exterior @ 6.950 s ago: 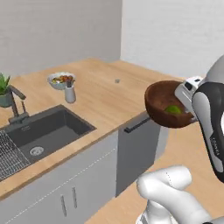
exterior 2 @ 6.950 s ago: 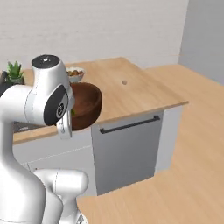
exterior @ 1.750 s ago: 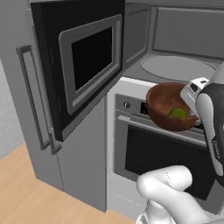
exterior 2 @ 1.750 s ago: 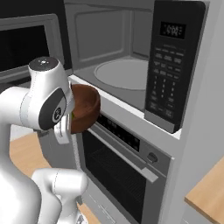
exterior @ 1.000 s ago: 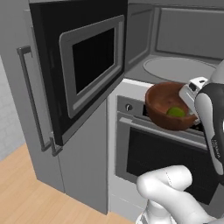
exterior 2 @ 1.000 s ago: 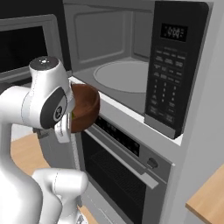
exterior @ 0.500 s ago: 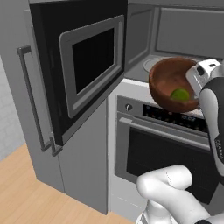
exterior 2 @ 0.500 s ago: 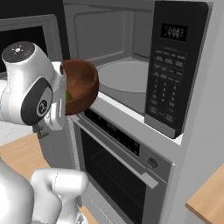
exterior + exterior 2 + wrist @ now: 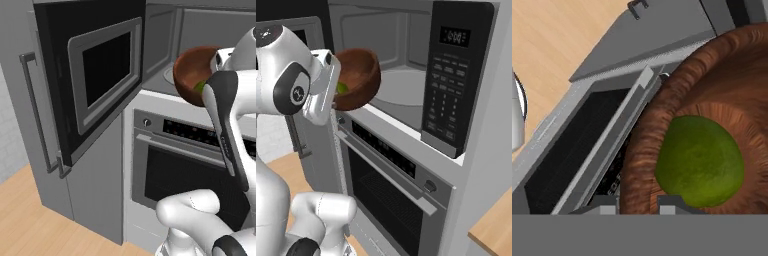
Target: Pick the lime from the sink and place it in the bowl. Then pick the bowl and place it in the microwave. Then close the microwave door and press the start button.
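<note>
Lime (image 9: 701,161) in bowl (image 9: 360,76), seemingly just before microwave (image 9: 406,95) opening.

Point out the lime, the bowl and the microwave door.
lime (image 9: 699,160), hand view, middle of the fruit.
bowl (image 9: 363,77), right base view, outer wall.
microwave door (image 9: 107,75), left base view, glass window.

— What is the bowl (image 9: 712,100) at the right of the hand view made of?
— Reddish-brown wood with fine streaked grain, matt. The lime (image 9: 699,161) in it has dull, faintly mottled skin.
— And the microwave door (image 9: 97,70), upper left of the left base view?
— Smooth black front, dark glossy glass, matt grey frame.
</note>
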Available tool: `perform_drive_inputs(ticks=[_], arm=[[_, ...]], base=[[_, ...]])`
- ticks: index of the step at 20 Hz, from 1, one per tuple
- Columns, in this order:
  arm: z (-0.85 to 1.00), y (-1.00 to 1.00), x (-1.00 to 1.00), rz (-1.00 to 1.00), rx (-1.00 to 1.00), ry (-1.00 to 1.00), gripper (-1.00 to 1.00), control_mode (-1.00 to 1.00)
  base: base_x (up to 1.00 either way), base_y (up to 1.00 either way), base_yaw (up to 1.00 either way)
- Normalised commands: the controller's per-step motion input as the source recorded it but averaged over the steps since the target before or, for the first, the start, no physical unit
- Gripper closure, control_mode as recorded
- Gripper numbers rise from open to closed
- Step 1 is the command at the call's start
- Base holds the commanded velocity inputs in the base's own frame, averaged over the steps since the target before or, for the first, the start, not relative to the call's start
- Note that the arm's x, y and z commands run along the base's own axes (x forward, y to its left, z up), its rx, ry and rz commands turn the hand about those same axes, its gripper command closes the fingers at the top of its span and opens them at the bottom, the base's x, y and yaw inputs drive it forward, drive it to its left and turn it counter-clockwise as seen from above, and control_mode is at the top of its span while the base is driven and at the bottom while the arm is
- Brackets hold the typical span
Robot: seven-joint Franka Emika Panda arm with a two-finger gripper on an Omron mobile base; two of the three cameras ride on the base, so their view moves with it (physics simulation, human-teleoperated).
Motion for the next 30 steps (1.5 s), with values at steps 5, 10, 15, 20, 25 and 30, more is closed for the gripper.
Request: perform_drive_inputs(ticks=[5, 10, 15, 20, 25, 30], arm=[[0.1, -0.2, 0.54, -0.19, 0.0, 0.02, 1.0, -1.0], [0.01, -0.41, 0.6, -0.07, 0.0, 0.0, 1.0, -1.0], [0.0, -0.43, 0.52, -0.02, 0.01, 0.0, 1.0, -1.0], [0.0, -0.45, 0.47, 0.0, 0.01, 0.0, 1.0, -1.0], [-0.01, -0.26, 0.29, 0.0, 0.0, 0.0, 1.0, -1.0], [-0.21, -0.01, 0.34, 0.0, 0.0, 0.0, 1.0, -1.0]], base=[[0.0, 0.0, 0.0], [0.0, 0.0, 0.0], [0.0, 0.0, 0.0], [0.0, 0.0, 0.0], [0.0, 0.0, 0.0], [0.0, 0.0, 0.0]])
